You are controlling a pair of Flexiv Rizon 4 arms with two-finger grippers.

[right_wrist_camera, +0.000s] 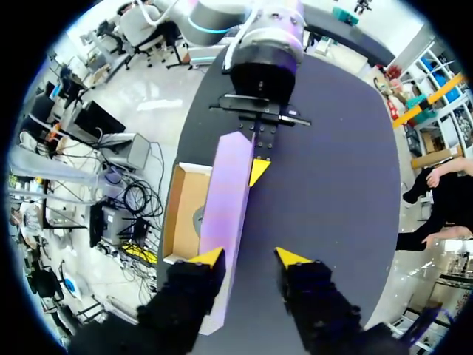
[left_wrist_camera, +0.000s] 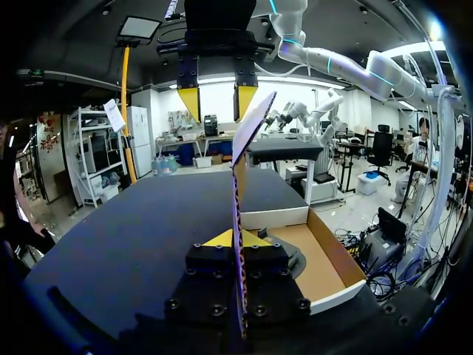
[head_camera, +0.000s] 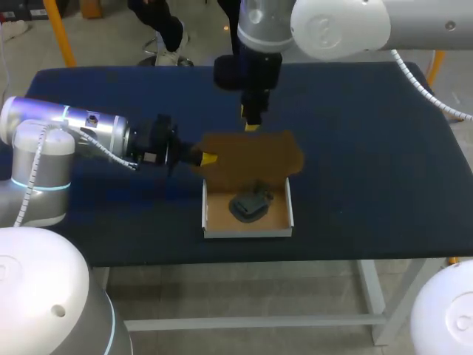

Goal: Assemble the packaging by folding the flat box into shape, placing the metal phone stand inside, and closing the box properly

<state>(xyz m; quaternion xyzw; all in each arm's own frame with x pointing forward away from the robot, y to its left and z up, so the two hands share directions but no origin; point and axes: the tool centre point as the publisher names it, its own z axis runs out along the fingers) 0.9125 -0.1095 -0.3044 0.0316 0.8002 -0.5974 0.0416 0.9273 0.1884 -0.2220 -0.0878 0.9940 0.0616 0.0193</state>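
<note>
Readable text: none in any of the three views.
Box [head_camera: 247, 231]: no lettering, number or sign can be read on its walls, floor or raised lid.
Phone stand [head_camera: 250, 205]: too small and dark to tell whether it bears any marking.

From my left wrist camera the gripper's fingers hide part of the stand [left_wrist_camera: 287, 256]; overhead it's a dark blur, and my right wrist sees little of the stand
</note>
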